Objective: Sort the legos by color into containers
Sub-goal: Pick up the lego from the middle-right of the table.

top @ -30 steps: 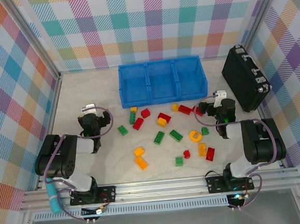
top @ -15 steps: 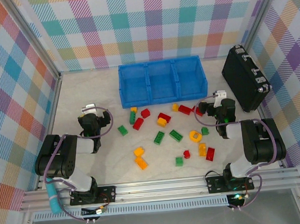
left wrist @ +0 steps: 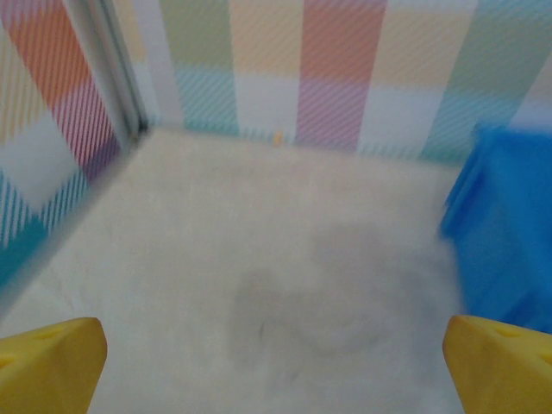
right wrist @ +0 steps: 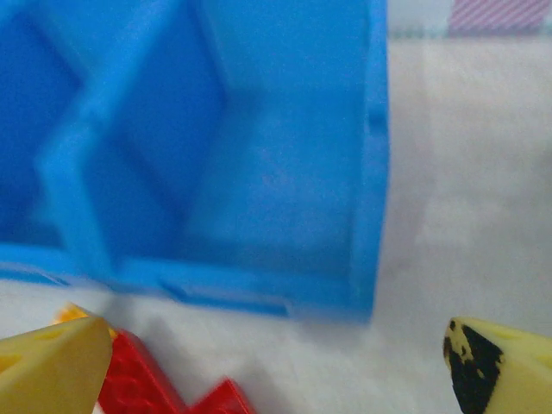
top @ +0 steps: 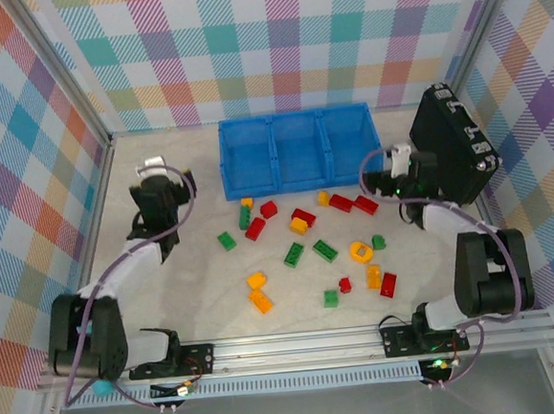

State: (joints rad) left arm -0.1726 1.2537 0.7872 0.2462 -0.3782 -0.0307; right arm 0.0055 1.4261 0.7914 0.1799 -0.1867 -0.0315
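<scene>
On the pale table [top: 197,290] legos [top: 294,255] lie loose; left claw [left wrist: 276,371] and right claw [right wrist: 276,371] gape empty.

Count, all loose in front of the bright blue plastic three-compartment tray [top: 256,182]: 7 red studded plastic bricks [top: 255,229], 6 green studded bricks [top: 325,250], 7 yellow/orange studded bricks [top: 261,302]. 20 total. 1 black hard case [top: 450,145], right of tray.

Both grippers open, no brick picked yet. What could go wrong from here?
1. The right gripper hangs close to the right end of the blue tray and to the black case. A wide swing could knock either.
2. The two red bricks near it lie close together, next to an orange brick. The open jaws might catch two colours at once or shove one away.
</scene>
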